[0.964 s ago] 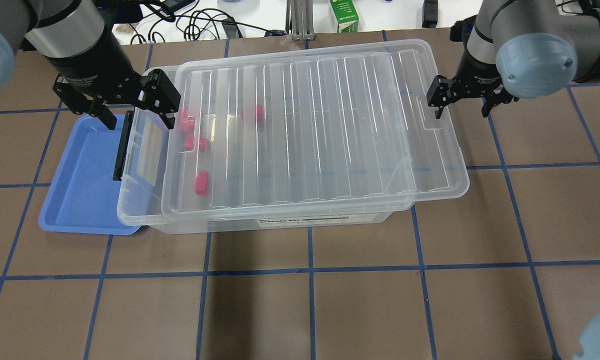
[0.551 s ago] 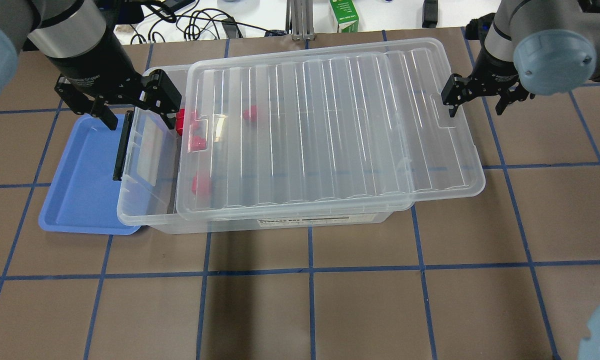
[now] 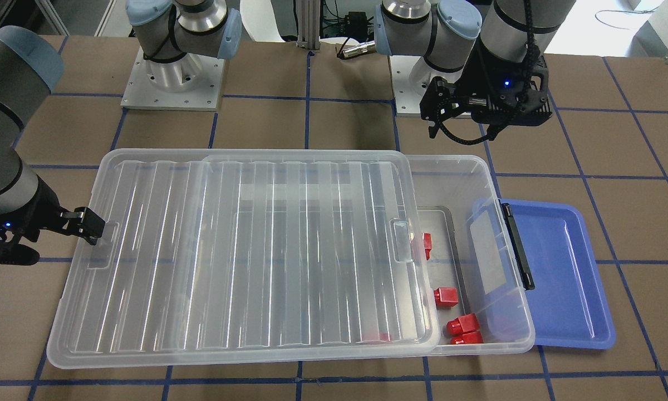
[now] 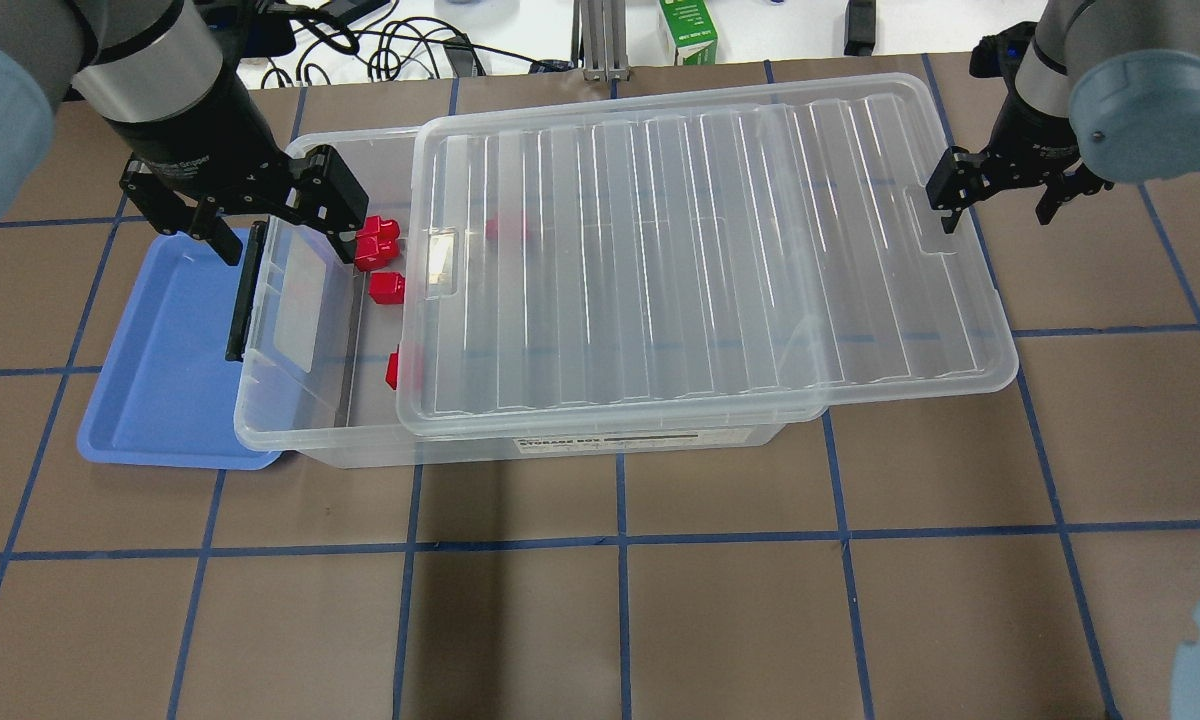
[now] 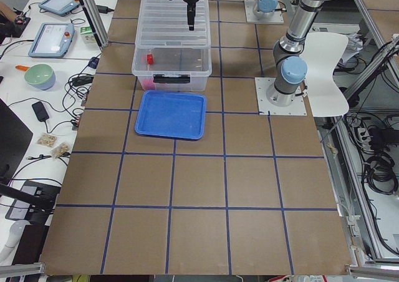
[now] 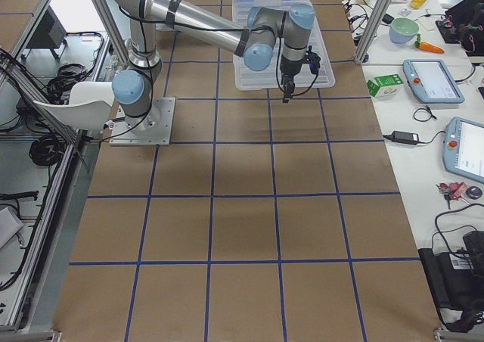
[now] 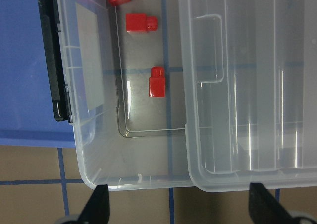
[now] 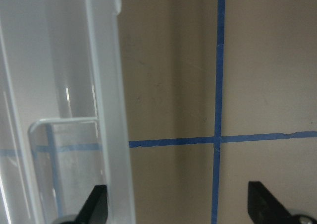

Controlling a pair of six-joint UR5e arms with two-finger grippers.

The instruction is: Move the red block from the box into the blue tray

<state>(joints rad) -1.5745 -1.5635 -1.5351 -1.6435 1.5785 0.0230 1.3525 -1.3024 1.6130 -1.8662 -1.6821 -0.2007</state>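
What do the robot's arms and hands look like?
Shiny grey tube arms with round pale-blue caps at the joints. The left hand and right hand are black, two fingers each. A black cable runs down the left arm, with a tiny blue light.

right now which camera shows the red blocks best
Front-facing view: all five red blocks show, one dimly through the lid. Overhead, the left gripper crowds them; left wrist view catches three; the rest, almost nothing.

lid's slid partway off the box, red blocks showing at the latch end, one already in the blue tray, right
No: the blue tray holds none. The overhead exterior view shows every visible red block inside the box at the latch end, lid slid partway off.
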